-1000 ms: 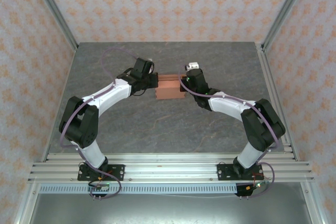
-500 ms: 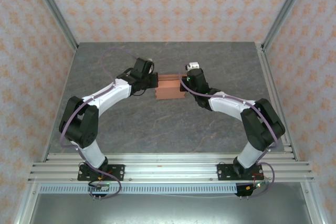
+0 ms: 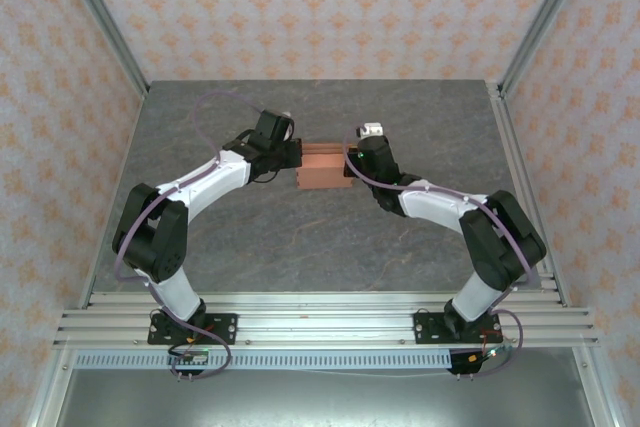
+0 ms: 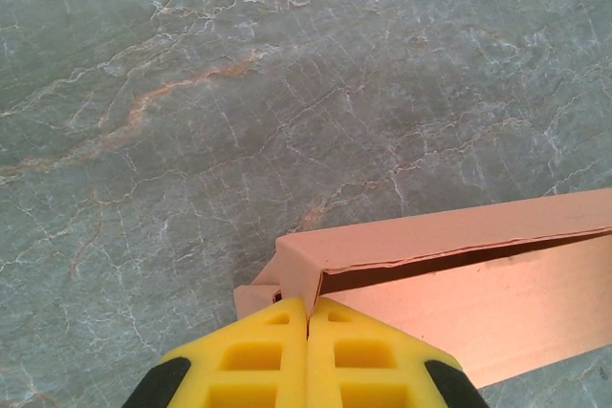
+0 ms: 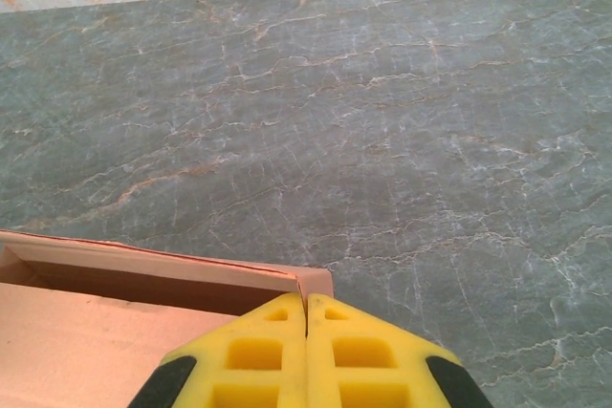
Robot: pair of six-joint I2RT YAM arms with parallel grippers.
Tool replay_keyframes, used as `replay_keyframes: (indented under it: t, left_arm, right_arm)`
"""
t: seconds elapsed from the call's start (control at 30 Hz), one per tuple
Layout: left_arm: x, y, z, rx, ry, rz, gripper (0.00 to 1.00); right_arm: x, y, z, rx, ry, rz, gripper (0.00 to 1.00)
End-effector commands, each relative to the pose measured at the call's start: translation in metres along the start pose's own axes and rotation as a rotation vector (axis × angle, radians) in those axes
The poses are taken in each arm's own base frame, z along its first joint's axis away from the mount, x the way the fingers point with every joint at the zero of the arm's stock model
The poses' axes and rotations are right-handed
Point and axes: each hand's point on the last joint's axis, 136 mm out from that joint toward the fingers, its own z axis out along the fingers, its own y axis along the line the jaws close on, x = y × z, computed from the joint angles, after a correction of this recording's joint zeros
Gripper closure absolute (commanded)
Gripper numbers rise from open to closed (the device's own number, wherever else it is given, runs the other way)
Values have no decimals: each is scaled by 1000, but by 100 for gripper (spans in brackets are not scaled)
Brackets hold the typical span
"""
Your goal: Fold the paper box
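The right arm has shifted a touch since a second ago: its wrist sits a little further to the right and its forearm has swung slightly. The left arm and the paper box look unchanged.

The box lies on the counter, about midway across it, bracketed by the two arms. It is already a shallow tray with its open side up. Its long axis runs side to side across my view, one short end towards each arm.

The left pincer is clenched, yellow fingers pressed flat together, and its tip butts the box's left end at a folded corner. The right pincer is clenched the same way, nose against the right end wall. I cannot tell whether either has a sliver of card nipped in the seam, so I read both as simply closed.

My guess is that the closed tips act as blunt pushers, squeezing from opposite ends so the end walls stay upright and the tabs seat without the light box sliding.
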Motion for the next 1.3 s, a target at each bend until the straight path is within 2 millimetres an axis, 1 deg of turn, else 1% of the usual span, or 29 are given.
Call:
replay_keyframes:
  t: [0.0,0.1,0.27,0.37,0.5,0.6,0.7,0.77,0.9,1.03,1.1,1.23,1.27]
  left_arm:
    - [13,2,1,-13,28,1,100]
    - [13,1,1,-12,29,2,100]
    - [14,2,2,-17,29,1,100]
    - [13,1,2,-10,22,-6,100]
    - [13,0,2,-9,21,-5,100]
    - [14,-2,4,-6,25,-2,100]
    - [15,-1,5,-6,26,-3,100]
    - [15,-1,6,-7,29,-3,100]
    - [16,-1,7,-11,30,0,100]
    - [15,-1,6,-10,29,2,100]
    - [14,-2,4,-6,25,2,100]
    - [11,-5,-2,9,13,3,100]
    - [10,-7,-4,17,12,3,93]
  right_arm:
    - [80,-46,-5,179,254,-94,100]
    - [77,-40,-5,149,256,-74,100]
    - [55,-24,-8,101,229,17,100]
    - [52,-23,-8,109,228,90,100]
    - [59,-24,-8,102,219,117,100]
    - [71,-28,-5,110,233,101,100]
    - [88,-32,1,122,265,81,100]
    - [97,-38,4,146,283,63,100]
    - [106,-49,4,198,294,42,100]
    - [108,-59,-2,244,296,16,100]
    - [106,-57,-4,225,292,11,100]
    - [97,-45,-8,148,255,-6,100]
    - [96,-42,-8,127,245,-19,100]
